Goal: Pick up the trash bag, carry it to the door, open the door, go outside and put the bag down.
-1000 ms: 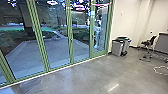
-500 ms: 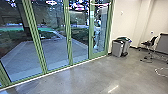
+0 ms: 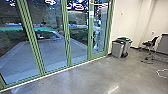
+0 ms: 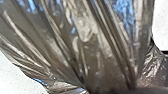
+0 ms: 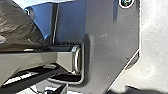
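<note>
I judge this to be the carrying step: my left gripper (image 4: 122, 88) seems to be pinching the gathered neck of the trash bag (image 4: 85, 52), since its folds draw together there, close by my body. For my right hand, I cannot tell how it is set. The door (image 3: 99, 53) looks shut, at the far right end of the glass wall (image 3: 68, 37), so the next move calls for a steady approach, the bag kept off the frame, and room to reach the handle. Counting, I have one bag, one chair (image 3: 150, 43) at the far right, and two bins just right of the door, a nearer grey bin (image 3: 117, 49) and another bin (image 3: 127, 45) beside it.
</note>
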